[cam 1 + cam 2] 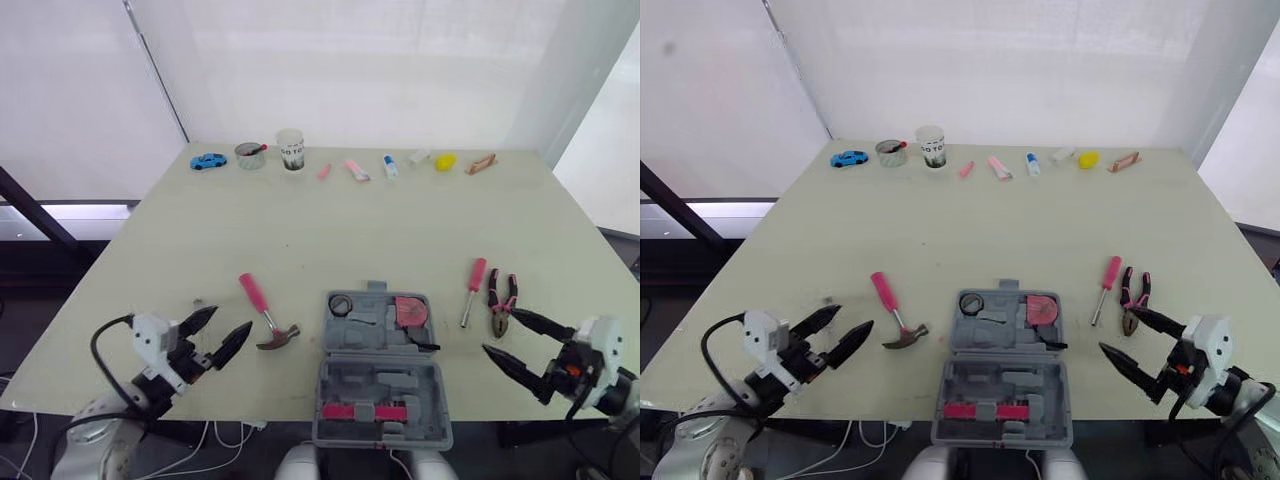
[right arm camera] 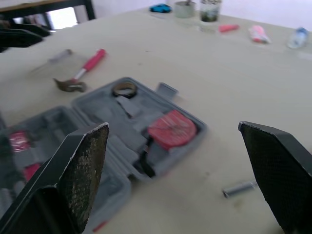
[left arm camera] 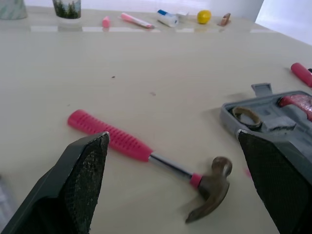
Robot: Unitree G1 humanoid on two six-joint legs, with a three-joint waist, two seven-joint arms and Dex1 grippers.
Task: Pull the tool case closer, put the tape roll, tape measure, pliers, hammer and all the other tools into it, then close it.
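Plainly the hammer (image 1: 266, 312) lies just beyond the left tool (image 1: 232, 318), fingers apart, its handle slanting away leftward, head toward the open tool case (image 1: 380, 385); the right tool (image 1: 500, 330), likewise apart, sits by the pliers (image 1: 501, 300).

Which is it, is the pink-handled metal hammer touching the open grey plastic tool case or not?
Apart. The left eye view shows bare table between the hammer head and the tool case left wall.

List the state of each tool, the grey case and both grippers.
Grey plastic tool case: open.
Brown tape roll: inside case.
Red round tape measure: inside case.
Pink-handled hammer: loose on table.
Pink-handled screwdriver: loose on table.
Pink-and-black pliers: loose on table.
Left gripper: open, empty.
Right gripper: open, empty.
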